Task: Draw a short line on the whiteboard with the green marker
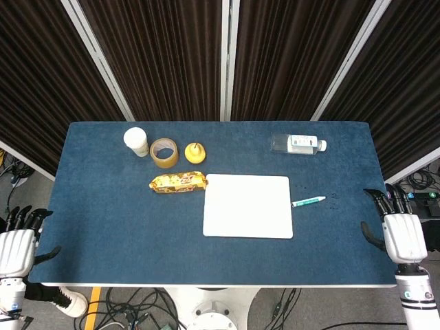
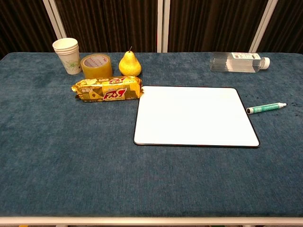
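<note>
- One green marker (image 2: 266,108) is lying flat on the table (image 1: 103,227), just beside the whiteboard's (image 2: 196,116) right edge but not touching it, angled a bit, white tip end pointing away from the board toward the right.
- Judging handling: marker's looking light, stiff, slim, smooth plastic, so prob. rolling or slipping if nudged sideways on the cloth. Best hold is likely mid-barrel on the green part, pinching w/ thumb + fingertips, leaving the tip end free for writing. Can't tell whether a cap is on.
- Whiteboard is lying flat near table centre, blank, thin and rigid-looking; it may be sliding under pen pressure, so light contact is advisable.
- Right hand (image 1: 402,234) is hovering at the table's right edge, fingers apart and pointing toward the table, holding nothing; it's near the marker, w/ bare table between them.
- Left hand (image 1: 17,247) is sitting off the table's near-left corner, fingers spread, also holding nothing, well apart from marker and board.
- Neither hand is showing in the chest view.
- Other stuff along the far side: paper cups (image 2: 67,55), tape roll (image 2: 96,66), pear (image 2: 129,64), snack pack (image 2: 108,89) just beside the board's left corner, water bottle (image 2: 239,62) lying down.
- Task is looking not yet started; right hand is the obvious pick for the reach.
</note>
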Motion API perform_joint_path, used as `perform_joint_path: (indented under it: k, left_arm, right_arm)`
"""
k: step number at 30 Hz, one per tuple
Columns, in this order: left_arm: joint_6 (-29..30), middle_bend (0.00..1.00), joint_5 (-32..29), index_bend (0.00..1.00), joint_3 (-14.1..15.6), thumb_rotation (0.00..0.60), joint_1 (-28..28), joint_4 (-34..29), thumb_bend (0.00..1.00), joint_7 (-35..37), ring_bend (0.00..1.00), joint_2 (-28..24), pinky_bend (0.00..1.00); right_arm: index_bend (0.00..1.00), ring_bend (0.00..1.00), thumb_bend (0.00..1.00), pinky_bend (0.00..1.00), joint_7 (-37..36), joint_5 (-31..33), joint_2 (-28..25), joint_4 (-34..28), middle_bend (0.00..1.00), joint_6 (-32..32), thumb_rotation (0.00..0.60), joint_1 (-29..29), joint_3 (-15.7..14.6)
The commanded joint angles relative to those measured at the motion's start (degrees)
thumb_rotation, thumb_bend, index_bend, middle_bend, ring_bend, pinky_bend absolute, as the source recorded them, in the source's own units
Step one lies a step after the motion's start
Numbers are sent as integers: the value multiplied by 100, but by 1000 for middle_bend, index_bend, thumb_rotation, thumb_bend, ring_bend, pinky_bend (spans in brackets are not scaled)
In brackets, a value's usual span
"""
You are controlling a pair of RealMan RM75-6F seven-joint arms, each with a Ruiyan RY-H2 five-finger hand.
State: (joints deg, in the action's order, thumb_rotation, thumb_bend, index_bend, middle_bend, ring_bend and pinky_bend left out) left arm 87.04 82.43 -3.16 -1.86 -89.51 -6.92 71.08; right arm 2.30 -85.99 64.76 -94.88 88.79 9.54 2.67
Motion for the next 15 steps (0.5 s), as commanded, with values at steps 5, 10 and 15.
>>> perform_joint_path:
  k: [5, 10, 15]
  left_arm:
    - [-9, 212, -20, 251, 27, 600, 28, -27, 0, 39, 94, -18, 72]
    - [-35, 212, -24, 250, 28, 600, 19, -21, 0, 74, 94, -26, 72]
    - [-115, 212, -20, 251, 33, 600, -24, 2, 0, 107, 94, -14, 72]
  right_arm:
    - [176, 32, 214, 49, 120, -161, -167, -216, 196, -82, 600, -45, -39]
    - [176, 41, 214, 48, 189, -71, -186, -234, 205, -389, 600, 32, -39]
    - [192, 75, 175, 48, 385, 215, 118, 131, 258, -1148, 600, 425, 92]
